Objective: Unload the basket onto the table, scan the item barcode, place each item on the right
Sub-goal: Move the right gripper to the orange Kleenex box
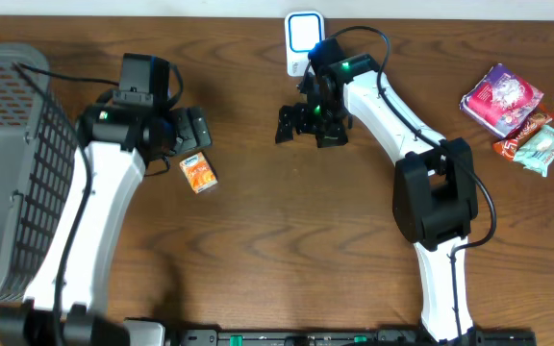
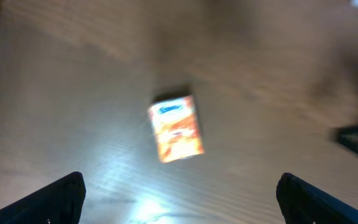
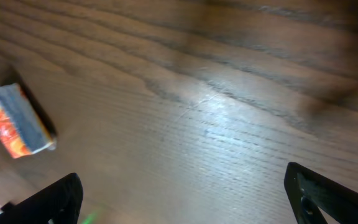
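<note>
We judge the task barely begun: grasping, lifting and scanning are all left to do. The grey mesh basket (image 1: 8,144) on the left shows us nothing inside. Our left gripper (image 1: 188,133) hangs wide open just beside the small orange box (image 1: 198,174), which lies untouched on the wooden table (image 1: 277,250). Our right gripper (image 1: 308,127), also open and empty, hovers near the white scanner (image 1: 303,40). Snack packets (image 1: 517,113) lie far right.

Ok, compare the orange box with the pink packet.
The orange box is a small carton; the pink packet is a bigger, crinkled wrapper. The box lies by the open left gripper; the packet sits at the table's far right. The box is alone; the packet has a green packet beside it. Both lie unheld.
</note>
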Motion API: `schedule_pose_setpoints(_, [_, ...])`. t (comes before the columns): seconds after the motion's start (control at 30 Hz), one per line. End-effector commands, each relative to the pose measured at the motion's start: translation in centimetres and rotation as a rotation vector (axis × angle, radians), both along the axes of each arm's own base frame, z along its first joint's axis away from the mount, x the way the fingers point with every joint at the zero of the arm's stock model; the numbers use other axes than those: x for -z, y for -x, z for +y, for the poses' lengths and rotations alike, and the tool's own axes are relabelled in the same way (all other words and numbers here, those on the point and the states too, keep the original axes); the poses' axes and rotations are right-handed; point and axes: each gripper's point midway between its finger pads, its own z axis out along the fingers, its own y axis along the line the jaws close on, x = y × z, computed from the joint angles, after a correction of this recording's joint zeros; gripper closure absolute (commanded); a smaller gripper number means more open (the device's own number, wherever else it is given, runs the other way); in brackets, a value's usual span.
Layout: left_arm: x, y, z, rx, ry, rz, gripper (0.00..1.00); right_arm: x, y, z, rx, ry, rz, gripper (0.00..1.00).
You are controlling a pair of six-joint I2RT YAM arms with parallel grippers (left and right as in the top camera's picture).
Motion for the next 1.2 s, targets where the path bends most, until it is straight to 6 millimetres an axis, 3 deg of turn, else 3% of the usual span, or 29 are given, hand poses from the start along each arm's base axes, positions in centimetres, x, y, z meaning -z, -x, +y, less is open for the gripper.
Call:
schedule_pose_setpoints(0.0, [4.4,0.6,1.6,-0.053,-0.039,0.149,0.02,-0.8,-0.4,-0.8,-0.012,0.033,-0.043,0.01])
schedule_pose_setpoints(0.17, [8.1,0.4,0.3,-0.071,0.030,0.261,0.02,-0.9,-0.5,-2.6,0.024,0.041,-0.012,0.01])
schedule_pose_setpoints(0.27, [10.7,0.3,-0.7,-0.061,0.074,0.332,0.02,-1.4,-0.1,-4.5,0.014,0.006,0.028,0.01])
schedule_pose_setpoints(0.53, [14.7,-0.4,-2.7,-0.027,0.142,0.401,0.00,-2.8,1.2,-10.4,0.042,0.011,0.115,0.01])
schedule_pose_setpoints(0.7, [15.6,-0.9,-7.3,0.152,0.252,0.383,0.06,-4.7,1.5,-12.8,0.063,0.005,0.106,0.01])
schedule_pose_setpoints(0.9, [16.3,-0.3,-12.6,0.293,0.236,0.359,0.38,-7.8,1.2,-14.3,0.100,-0.007,0.029,0.01])
schedule_pose_setpoints(1.0, [16.2,0.2,-15.7,0.378,0.230,0.329,0.39,-9.3,1.2,-14.6,0.108,-0.012,-0.011,0.01])
schedule_pose_setpoints(1.07, [16.0,0.6,-17.8,0.436,0.226,0.306,0.33,-10.1,1.2,-14.7,0.111,-0.015,-0.034,0.01])
schedule_pose_setpoints(1.17, [14.7,0.5,-19.7,0.489,0.229,0.278,0.32,-10.6,1.2,-14.7,0.112,-0.016,-0.047,0.01])
